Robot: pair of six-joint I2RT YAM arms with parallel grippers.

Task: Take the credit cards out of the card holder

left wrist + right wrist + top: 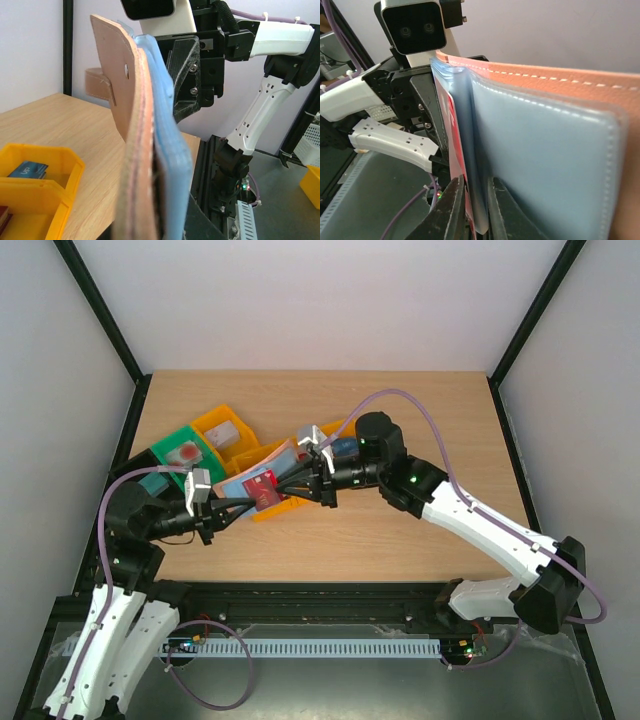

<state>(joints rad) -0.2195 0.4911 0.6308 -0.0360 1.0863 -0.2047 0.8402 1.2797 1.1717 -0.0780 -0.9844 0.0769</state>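
Nothing legible anywhere — the blue card (27,170) in the yellow bin (42,197) bears only blurred marks.

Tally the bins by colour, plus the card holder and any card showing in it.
green bin: 1
orange bins: at least 2; the card holder hides part of that area
card holder: 1
red card showing in it: 1
total: at least 5

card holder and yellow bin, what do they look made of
The card holder looks like matte tan leather outside, with pale stitching along the edge; its light blue lining looks like soft vinyl, faintly glossy. The yellow bin looks like rigid moulded plastic, smooth, evenly coloured.
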